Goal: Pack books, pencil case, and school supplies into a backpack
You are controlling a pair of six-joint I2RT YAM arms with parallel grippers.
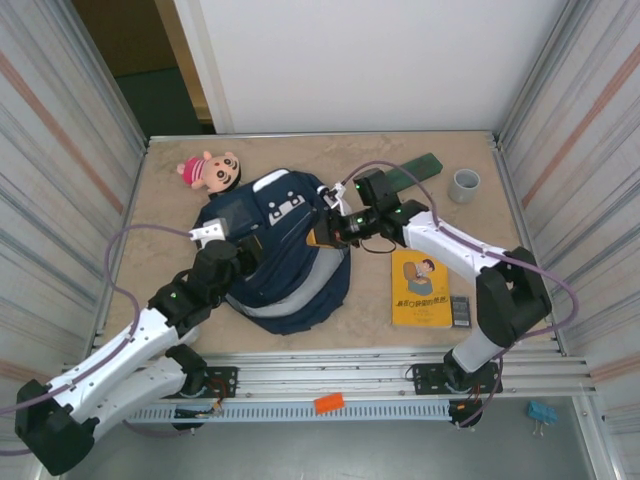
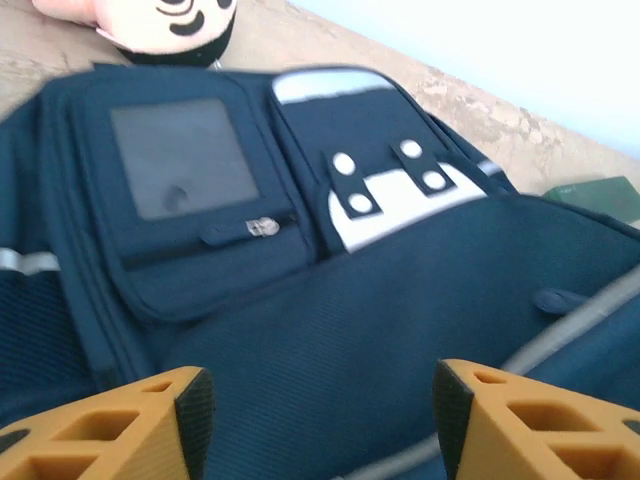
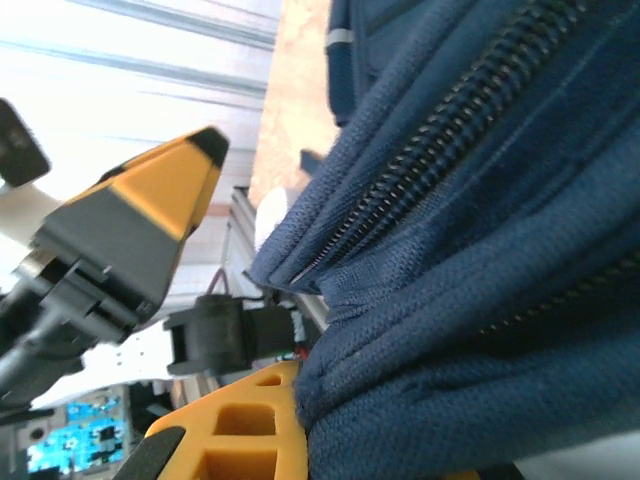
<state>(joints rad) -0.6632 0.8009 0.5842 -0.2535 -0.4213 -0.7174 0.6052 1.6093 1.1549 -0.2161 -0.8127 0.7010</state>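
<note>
My left fingers (image 2: 140,420), blocky orange plastic with black pads, stand apart over the backpack (image 2: 400,300) and grip nothing. Its navy front spreads just beyond them. My right fingers (image 3: 235,425) are pressed together on a bunched fold of the same cloth, at the bag's edge on my right arm's side.

The bag is soft, coarse-woven fabric. Ahead of my left fingers it has one pocket with a flat grey window panel, one white patch crossed by tabs bearing four round white studs, and pale reflective strips. Beside my right fingers the weave looks grainy, and two rows of dark zip teeth run along the folds.

From above, one thin yellow book (image 1: 420,290) lies flat on the sandy, speckled surface (image 1: 375,300), to the right of my right fingers and nearer my base. One small dark flat calculator (image 1: 460,310) lies just beside its right edge. One long, slim, dark green pencil case (image 1: 415,170) lies beyond my right fingers, with one round grey cup (image 1: 464,184) near its right end. One pink plush doll (image 1: 210,172) lies beyond my left fingers, just beside the bag's far corner.
</note>
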